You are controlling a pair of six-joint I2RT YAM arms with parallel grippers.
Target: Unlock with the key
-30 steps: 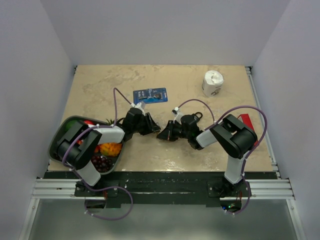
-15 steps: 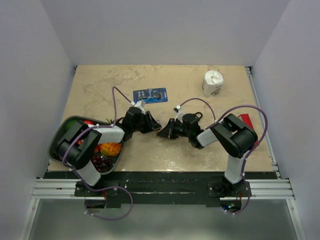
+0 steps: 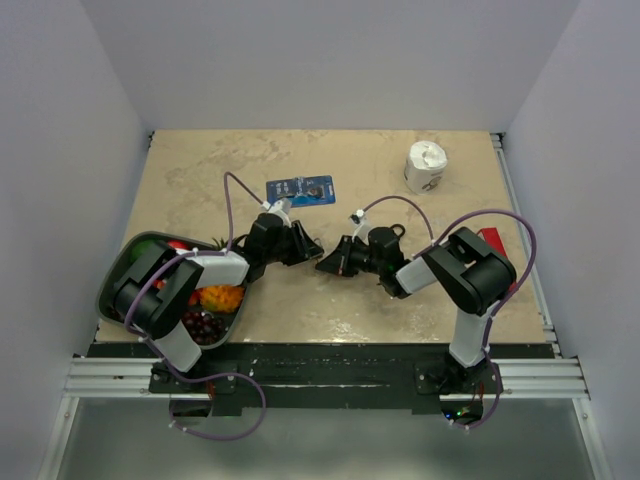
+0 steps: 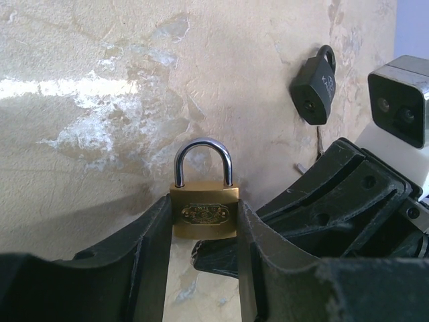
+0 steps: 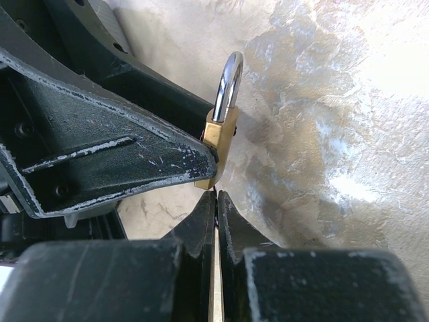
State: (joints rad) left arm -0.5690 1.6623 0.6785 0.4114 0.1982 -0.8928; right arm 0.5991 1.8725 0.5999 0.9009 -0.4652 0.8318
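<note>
Clamps the brass padlock (image 4: 204,213) by its two narrow sides in the left gripper (image 4: 204,203). Fingers (image 4: 151,248) part-spread to the body's width and pressed against it. Holds it with the shackle end pointing away from the wrist, both shackle legs seated in the body. Cannot tell whether lifted off the table (image 4: 100,134) or resting on it.

Points the right gripper (image 5: 216,200) tip-first at the brass padlock's base, right up against it; touching or not, cannot tell. Presses the right fingers (image 5: 198,231) together, with only a thin pale sliver edge-on between them. Cannot make out the key for certain: possibly that sliver, possibly just table seen through the slit.

Finds a black padlock (image 4: 314,94) lying to the right of the brass padlock and a little behind it, apart. Finds a blue card (image 3: 301,190) near, behind the brass padlock. Finds a white roll (image 3: 425,166) well apart, behind and to the right. Finds a red object (image 3: 497,243) well apart to the right. Finds a tray of fruit (image 3: 115,290) to the left of the brass padlock, nearer the arm bases.
</note>
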